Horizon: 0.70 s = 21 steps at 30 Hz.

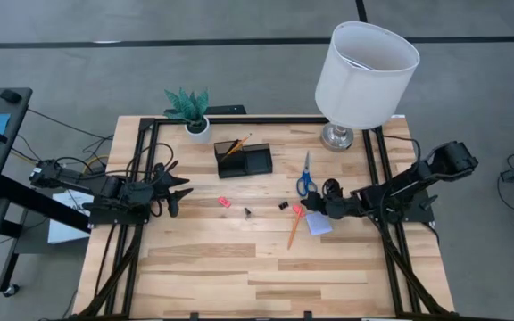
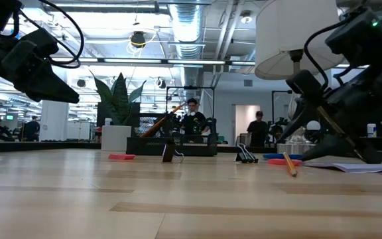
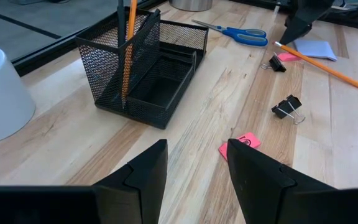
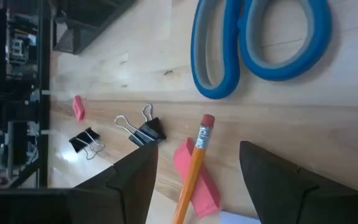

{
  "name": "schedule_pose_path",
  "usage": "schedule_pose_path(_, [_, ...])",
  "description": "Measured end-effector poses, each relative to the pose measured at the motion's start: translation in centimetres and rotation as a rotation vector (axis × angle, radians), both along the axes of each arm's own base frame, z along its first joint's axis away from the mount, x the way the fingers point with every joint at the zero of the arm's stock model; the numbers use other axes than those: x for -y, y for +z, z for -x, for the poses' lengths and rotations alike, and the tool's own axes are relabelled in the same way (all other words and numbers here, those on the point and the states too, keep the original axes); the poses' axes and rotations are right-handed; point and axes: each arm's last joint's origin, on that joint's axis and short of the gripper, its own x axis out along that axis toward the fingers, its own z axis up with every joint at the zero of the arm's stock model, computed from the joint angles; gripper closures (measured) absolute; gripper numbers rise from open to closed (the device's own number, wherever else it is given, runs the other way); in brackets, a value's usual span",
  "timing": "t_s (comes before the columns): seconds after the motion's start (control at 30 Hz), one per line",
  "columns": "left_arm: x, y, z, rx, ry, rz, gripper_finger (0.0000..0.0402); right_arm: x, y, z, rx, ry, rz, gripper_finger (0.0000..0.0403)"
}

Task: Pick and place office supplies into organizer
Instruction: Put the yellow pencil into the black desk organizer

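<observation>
The right gripper (image 4: 194, 168) is hanging low over the orange pencil (image 1: 294, 226), its fingers standing apart with the pencil's eraser end showing between them and nothing clamped. The pencil is lying flat on the wooden table (image 1: 212, 267), well off to the lamp side of the black mesh organizer (image 1: 244, 159), with a pink eraser (image 4: 196, 177) touching it underneath and a pale blue note pad (image 1: 319, 223) just beside it. That crowding is the main risk: if the fingers close here, one could be catching the eraser along with the pencil, or be pushing the pencil so it rolls away. A grip this near one end could also let the pencil swing and miss the cup section. The left gripper (image 3: 194, 171) is waiting on the far side of the organizer from the lamp, its fingers apart and empty. The left wrist view is showing what the overhead view barely resolves: another orange pencil (image 3: 128, 46) and a dark pen (image 3: 120, 22) already standing in the organizer's cup, and two binder clips (image 3: 287, 107) lying between the organizer and the loose pencil. The right wrist view is showing the eraser tucked under the pencil and the blue-handled scissors (image 4: 263, 43) close by.
</observation>
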Motion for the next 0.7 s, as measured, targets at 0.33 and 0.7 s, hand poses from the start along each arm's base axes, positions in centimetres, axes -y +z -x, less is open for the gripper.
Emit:
schedule_pose_path(0.33, [0.0, 0.0, 0.0, 0.0, 0.0, 0.0, 0.0242, 1.0, 0.0, -0.2, -0.016, 0.0, -0.008, 0.0182])
schedule_pose_path(0.7, [0.0, 0.0, 0.0, 0.0, 0.0, 0.0, 0.0242, 1.4, -0.2, -2.1, -0.051, 0.018, -0.005, 0.0182])
